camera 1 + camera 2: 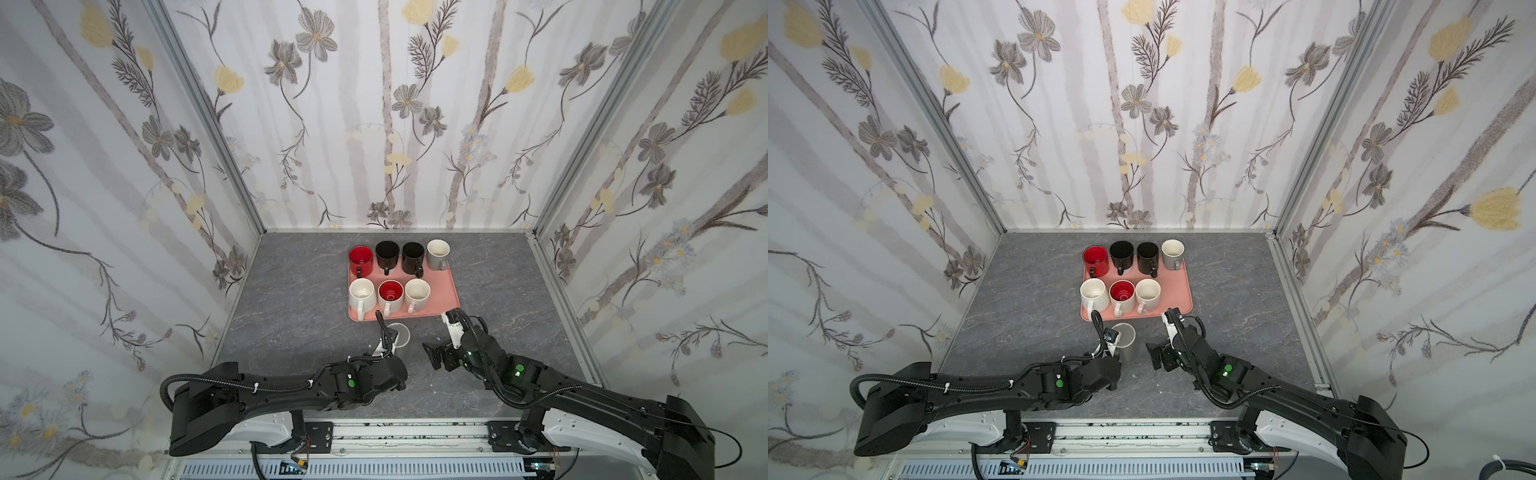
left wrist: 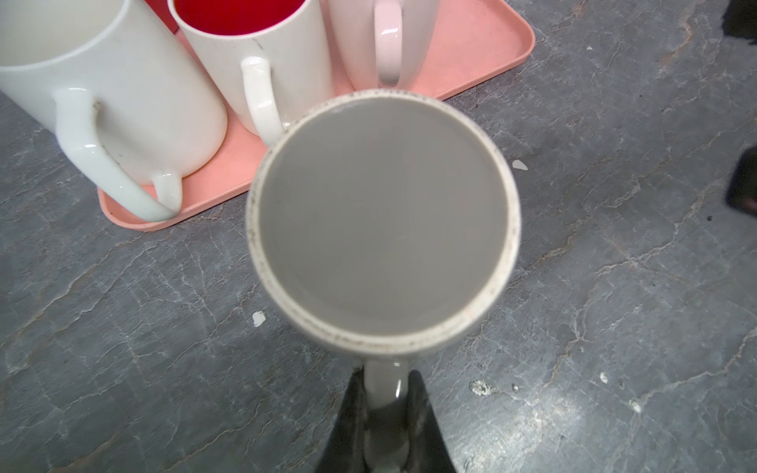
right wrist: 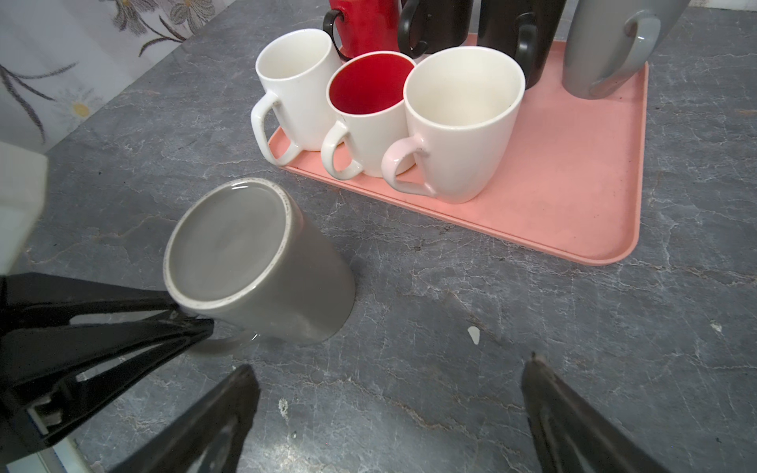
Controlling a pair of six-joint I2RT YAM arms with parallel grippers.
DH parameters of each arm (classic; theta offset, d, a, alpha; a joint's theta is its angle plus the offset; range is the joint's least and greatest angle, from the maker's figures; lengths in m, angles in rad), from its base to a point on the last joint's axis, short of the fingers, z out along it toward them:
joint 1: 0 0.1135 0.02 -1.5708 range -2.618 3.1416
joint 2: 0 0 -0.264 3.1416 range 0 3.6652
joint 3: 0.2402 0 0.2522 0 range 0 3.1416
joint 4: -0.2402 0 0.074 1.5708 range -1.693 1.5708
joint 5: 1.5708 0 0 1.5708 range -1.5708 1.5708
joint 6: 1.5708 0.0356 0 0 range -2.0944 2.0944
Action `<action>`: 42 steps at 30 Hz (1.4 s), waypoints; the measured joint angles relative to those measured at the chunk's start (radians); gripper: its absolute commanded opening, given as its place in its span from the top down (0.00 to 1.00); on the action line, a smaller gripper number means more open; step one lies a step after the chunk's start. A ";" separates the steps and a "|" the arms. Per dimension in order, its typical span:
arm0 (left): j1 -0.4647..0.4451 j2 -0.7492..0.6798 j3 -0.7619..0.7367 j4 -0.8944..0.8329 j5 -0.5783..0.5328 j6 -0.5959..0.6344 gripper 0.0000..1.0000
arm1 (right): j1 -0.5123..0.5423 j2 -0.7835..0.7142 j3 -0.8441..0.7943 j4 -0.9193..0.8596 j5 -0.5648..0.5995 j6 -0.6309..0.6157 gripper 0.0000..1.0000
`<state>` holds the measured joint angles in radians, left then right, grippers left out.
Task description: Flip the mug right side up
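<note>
Left hand (image 2: 386, 403) pinching inverted grey mug (image 2: 383, 221) by handle (image 2: 383, 379), handle mostly hidden; right hand (image 3: 391, 364) wide, empty.

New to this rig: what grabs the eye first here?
A grey mug stands base up just in front of the pink tray, with the left gripper shut on its handle. Seven mugs sit upright on the tray. The right gripper hangs open nearby, empty.

Upturned mug (image 1: 400, 334) on table (image 1: 291, 291), just before tray (image 1: 444, 291) of mugs (image 1: 417, 291)
</note>
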<state>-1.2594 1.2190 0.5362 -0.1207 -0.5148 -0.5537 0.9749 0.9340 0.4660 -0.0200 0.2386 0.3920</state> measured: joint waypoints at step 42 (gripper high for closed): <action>0.086 -0.382 -0.105 0.258 0.022 0.105 1.00 | 0.001 -0.223 -0.112 0.341 -0.211 0.108 0.06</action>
<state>-1.1732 0.8368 0.4313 0.1375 -0.4927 -0.4488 0.9760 0.7109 0.3542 0.3214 0.0273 0.4995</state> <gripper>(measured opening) 0.102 0.951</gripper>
